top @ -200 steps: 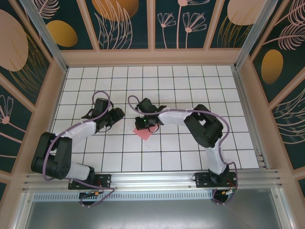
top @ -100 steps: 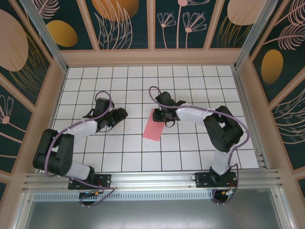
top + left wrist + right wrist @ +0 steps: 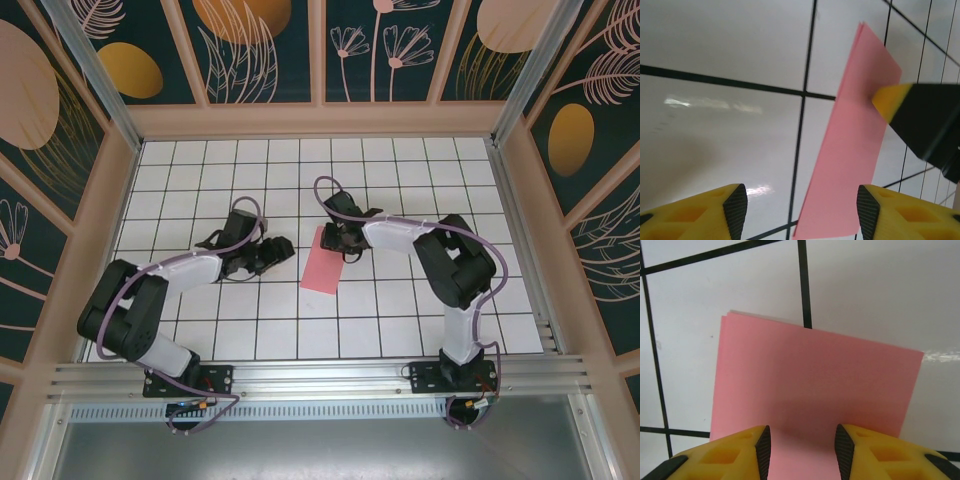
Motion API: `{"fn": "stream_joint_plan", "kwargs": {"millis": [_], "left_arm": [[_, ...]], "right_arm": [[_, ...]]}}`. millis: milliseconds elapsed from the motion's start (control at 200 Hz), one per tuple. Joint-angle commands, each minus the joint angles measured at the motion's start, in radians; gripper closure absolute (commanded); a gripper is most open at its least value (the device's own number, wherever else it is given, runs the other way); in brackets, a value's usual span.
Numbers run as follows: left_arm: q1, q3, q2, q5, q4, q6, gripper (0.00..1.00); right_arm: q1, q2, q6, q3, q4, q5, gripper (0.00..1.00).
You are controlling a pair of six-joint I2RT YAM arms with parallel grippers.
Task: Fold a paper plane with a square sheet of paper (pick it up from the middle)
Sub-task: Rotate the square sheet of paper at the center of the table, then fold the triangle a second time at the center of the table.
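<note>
The square sheet of paper (image 3: 322,261) lies flat on the tiled table, folded into a long pink rectangle with two layers showing at its edge. My right gripper (image 3: 336,240) hovers over its far end, open, with the paper (image 3: 815,375) lying beneath and between the fingertips (image 3: 802,450). My left gripper (image 3: 284,250) is just left of the sheet, open. In the left wrist view the paper's (image 3: 855,150) near end lies between its fingertips (image 3: 801,212), and a yellow-tipped finger (image 3: 890,102) of the right gripper rests over the sheet's far part.
The white table with its black grid (image 3: 400,310) is walled by a wooden frame (image 3: 320,120) on three sides. A metal rail (image 3: 320,375) with both arm bases runs along the near edge. Purple cables loop over each arm.
The right gripper has opened and moved back to the sheet's far end, leaving the paper flat as a rectangle. The left gripper has opened wider and moved right, up to the paper's left edge.
</note>
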Motion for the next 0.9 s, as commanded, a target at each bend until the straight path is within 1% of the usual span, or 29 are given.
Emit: {"fn": "stream_joint_plan", "kwargs": {"millis": [0, 125, 295, 460, 570, 676, 896], "left_arm": [[-0.043, 0.037, 0.035, 0.032, 0.033, -0.007, 0.36], [-0.086, 0.033, 0.055, 0.045, 0.048, -0.024, 0.34], [-0.127, 0.023, 0.054, 0.057, 0.062, -0.049, 0.34], [-0.151, 0.008, 0.049, 0.038, 0.04, -0.066, 0.34], [-0.158, 0.005, 0.049, 0.014, 0.011, -0.06, 0.33], [-0.164, 0.005, 0.048, -0.002, -0.012, -0.056, 0.32], [-0.174, 0.007, 0.06, -0.003, -0.027, -0.048, 0.3]], "right_arm": [[-0.014, 0.037, 0.023, -0.021, 0.019, 0.008, 0.58], [-0.042, 0.028, 0.026, -0.069, 0.073, -0.064, 0.58], [-0.074, 0.021, 0.038, -0.114, 0.104, -0.114, 0.59], [-0.085, 0.02, 0.044, -0.135, 0.111, -0.126, 0.62], [-0.092, 0.025, 0.048, -0.142, 0.113, -0.133, 0.67], [-0.099, 0.033, 0.053, -0.147, 0.112, -0.143, 0.69], [-0.104, 0.036, 0.055, -0.156, 0.118, -0.152, 0.69]]}}
